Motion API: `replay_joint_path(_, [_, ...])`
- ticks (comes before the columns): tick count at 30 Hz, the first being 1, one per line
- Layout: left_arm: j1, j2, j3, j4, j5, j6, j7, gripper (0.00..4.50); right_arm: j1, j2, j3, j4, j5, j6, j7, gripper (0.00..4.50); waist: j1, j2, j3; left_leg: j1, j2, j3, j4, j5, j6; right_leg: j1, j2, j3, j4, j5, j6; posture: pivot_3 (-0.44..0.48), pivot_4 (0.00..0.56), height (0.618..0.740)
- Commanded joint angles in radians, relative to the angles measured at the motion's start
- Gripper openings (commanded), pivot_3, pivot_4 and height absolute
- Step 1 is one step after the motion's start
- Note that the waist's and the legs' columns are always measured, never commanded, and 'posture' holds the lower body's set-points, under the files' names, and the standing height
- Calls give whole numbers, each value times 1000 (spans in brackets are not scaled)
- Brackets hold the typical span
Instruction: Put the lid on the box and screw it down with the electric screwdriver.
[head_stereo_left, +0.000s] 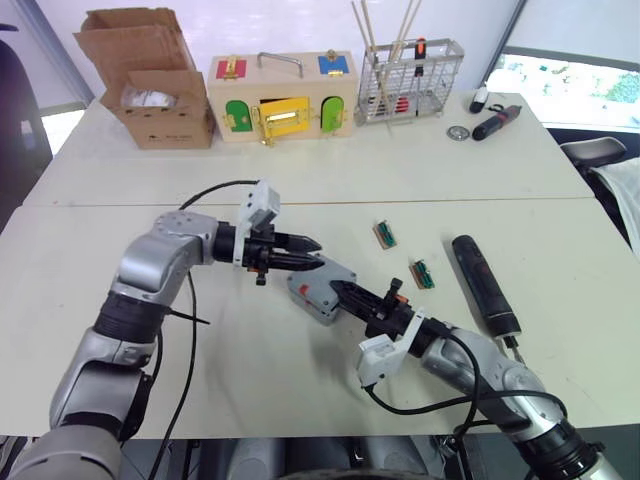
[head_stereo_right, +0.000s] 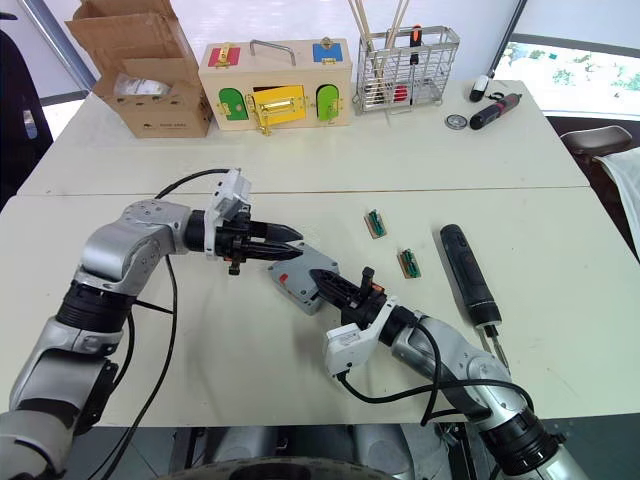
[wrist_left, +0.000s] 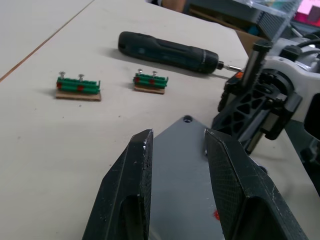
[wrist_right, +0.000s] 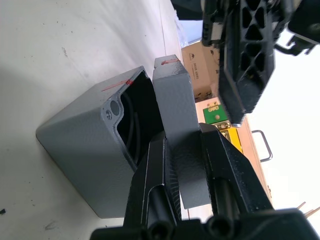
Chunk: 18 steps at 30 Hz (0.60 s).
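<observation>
While the right gripper (wrist_right: 182, 150) pinches the lid (wrist_right: 176, 107) between its fingers (one edge tilted up off the box (wrist_right: 92, 150)), the left gripper (head_stereo_right: 290, 246) hovers with fingers apart over the lid's far end. The electric screwdriver (head_stereo_right: 466, 272) lies well apart, beyond the right arm.

Bare table (head_stereo_left: 150, 240) around box (head_stereo_left: 312, 290)
</observation>
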<state>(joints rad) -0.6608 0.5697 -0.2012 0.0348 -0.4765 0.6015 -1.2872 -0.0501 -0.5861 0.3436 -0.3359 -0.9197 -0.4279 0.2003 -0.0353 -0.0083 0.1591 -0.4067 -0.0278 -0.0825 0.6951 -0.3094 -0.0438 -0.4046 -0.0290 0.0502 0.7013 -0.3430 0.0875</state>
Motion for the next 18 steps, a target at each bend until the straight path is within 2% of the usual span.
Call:
replay_joint_path(1, [5, 16, -24, -19, 19, -24, -36, 1630, 13, 3, 12, -10, -7, -8, 9, 170, 0, 0, 0, 0, 0, 0, 0, 0, 0, 0, 0, 0, 0, 0, 0, 0, 150, 740])
replay_joint_path(7, [11, 8, -80, 31, 88, -114, -77, 1630, 19, 7, 15, -7, -1, -8, 8, 170, 1, 0, 0, 1, 0, 0, 0, 0, 0, 1, 0, 0, 0, 0, 0, 0, 150, 740])
replay_joint_path(13, [-11, -34, -129, 116, 133, -179, -125, 1585, 30, 6, -6, -29, 9, -5, 9, 3001, 4, -1, -1, 2, 0, 0, 1, 0, 0, 2, 0, 0, 0, 0, 0, 0, 150, 740])
replay_joint_path(16, [-10, -45, -139, 144, 151, -203, -137, 1585, 34, -8, -22, -37, 11, -10, 8, 3973, 7, -1, -1, 12, 0, 0, -2, -1, 2, 11, 1, 0, -1, 0, 0, 0, 150, 740])
replay_joint_path(17, [-9, -50, -140, 152, 153, -203, -136, 1585, 35, -13, -29, -38, 14, -11, 9, 4198, 9, -1, -2, 17, 0, 1, -4, -3, 6, 16, 1, 0, -3, 0, 0, 0, 150, 740])
replay_joint_path(18, [-8, -55, -142, 159, 157, -208, -135, 1585, 34, -17, -36, -38, 17, -11, 9, 4198, 13, 0, -2, 18, 0, 1, -4, -4, 7, 17, 1, 0, -3, 0, 0, 0, 150, 740])
